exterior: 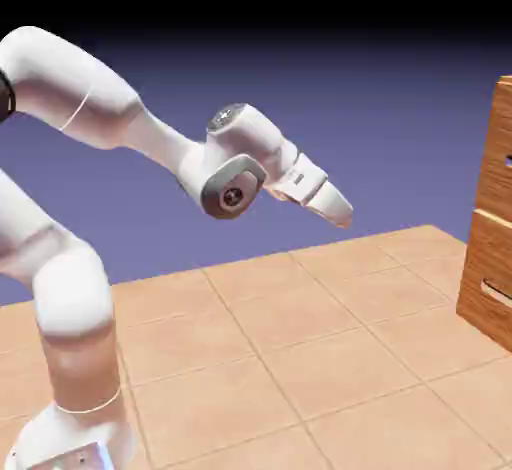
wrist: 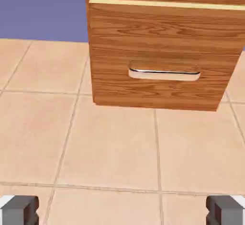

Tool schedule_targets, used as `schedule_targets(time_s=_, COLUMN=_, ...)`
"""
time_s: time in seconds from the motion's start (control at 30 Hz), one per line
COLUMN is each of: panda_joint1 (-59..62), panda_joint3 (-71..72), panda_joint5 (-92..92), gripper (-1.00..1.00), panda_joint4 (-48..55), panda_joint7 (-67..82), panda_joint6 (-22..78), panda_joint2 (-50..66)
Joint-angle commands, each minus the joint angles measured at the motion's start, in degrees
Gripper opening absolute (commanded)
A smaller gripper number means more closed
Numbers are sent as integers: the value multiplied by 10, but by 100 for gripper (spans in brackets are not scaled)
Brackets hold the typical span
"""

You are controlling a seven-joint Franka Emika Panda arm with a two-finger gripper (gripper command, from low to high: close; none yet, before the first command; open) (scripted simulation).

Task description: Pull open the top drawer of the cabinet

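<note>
On the exterior view's left, the white arm point(exterior: 232, 148) is reaching out over the tiled floor point(exterior: 300, 358), its elbow bending high. Next along, the pincer point(exterior: 342, 220) is pointing forward and down in open air, well apart from any wood; its two tips are standing spread wide in the hand view, pinching nothing. At the far right the cabinet point(exterior: 490, 183) is standing, partly cut off by the picture's edge, with the top drawer point(exterior: 496, 148) sitting above the pale seam and looking shut, a bit of its handle point(exterior: 509, 160) just showing. So the job is looking barely begun, I'd say: the approach, the grip on that handle and the whole pull are all still waiting to be done.
</note>
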State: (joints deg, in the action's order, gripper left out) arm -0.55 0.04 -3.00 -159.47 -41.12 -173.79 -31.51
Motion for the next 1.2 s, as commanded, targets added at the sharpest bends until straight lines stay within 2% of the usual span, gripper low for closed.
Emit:
schedule_targets(time_s=0.0, panda_joint1=1, panda_joint3=0, panda_joint5=-25, gripper=0, panda_joint4=13, panda_joint7=11, panda_joint6=2, panda_joint2=9)
schedule_targets(time_s=1.17, panda_joint1=42, panda_joint3=12, panda_joint5=-897, gripper=0, panda_joint4=458, panda_joint7=399, panda_joint6=64, panda_joint2=341)
